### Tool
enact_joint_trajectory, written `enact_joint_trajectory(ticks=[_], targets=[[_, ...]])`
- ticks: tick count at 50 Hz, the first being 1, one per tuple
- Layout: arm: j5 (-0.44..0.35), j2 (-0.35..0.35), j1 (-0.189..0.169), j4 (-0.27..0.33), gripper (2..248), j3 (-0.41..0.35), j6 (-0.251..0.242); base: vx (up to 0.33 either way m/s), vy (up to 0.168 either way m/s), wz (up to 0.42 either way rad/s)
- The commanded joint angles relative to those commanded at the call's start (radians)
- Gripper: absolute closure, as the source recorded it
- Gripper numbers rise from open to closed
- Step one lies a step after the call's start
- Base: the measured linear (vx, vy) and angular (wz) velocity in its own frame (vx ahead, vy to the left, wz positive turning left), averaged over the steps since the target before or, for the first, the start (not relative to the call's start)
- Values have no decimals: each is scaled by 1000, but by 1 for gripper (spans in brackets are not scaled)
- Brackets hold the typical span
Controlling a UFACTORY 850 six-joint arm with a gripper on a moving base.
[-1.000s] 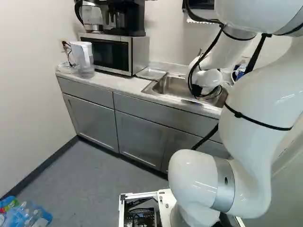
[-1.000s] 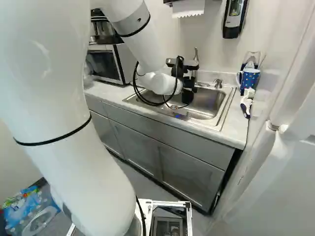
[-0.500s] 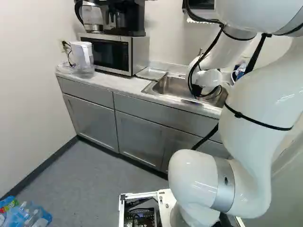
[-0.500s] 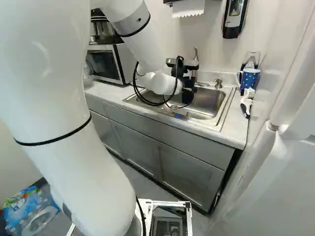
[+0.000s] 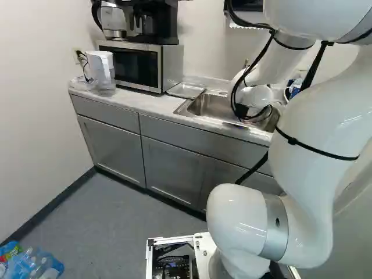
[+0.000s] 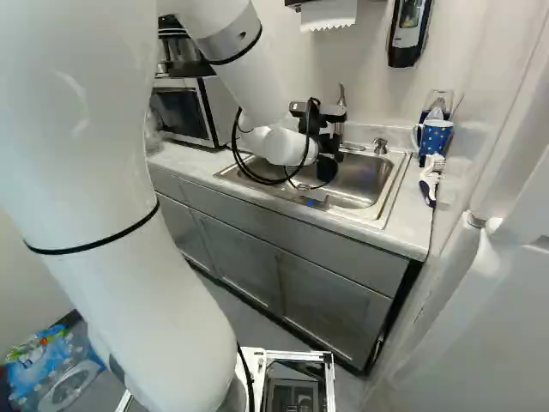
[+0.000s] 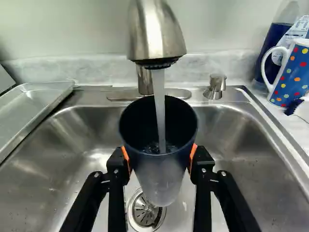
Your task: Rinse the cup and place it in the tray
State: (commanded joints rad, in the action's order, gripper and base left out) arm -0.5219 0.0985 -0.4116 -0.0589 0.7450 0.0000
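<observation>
The claw (image 7: 160, 158) grips the cup (image 7: 161, 179) from both sides, below the rim. Cup position: under running water (image 7: 160, 113), inside the sink's (image 7: 241, 145) back edge. Expect slippery walls and rising weight; retain this side hold; drain before transferring to the tray (image 7: 31, 111).

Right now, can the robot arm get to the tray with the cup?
Likely yes: the tray lies beside the basin, and nothing seems to stand between it and the cup in the tool. Only the faucet hangs over the cup, so sideways first seems safer.
</observation>
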Motion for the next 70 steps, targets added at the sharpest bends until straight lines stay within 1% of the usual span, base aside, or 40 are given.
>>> enact_joint_trajectory(ticks=[70], targets=[[0, 0, 0, 0, 124, 0, 0, 0, 0, 0]])
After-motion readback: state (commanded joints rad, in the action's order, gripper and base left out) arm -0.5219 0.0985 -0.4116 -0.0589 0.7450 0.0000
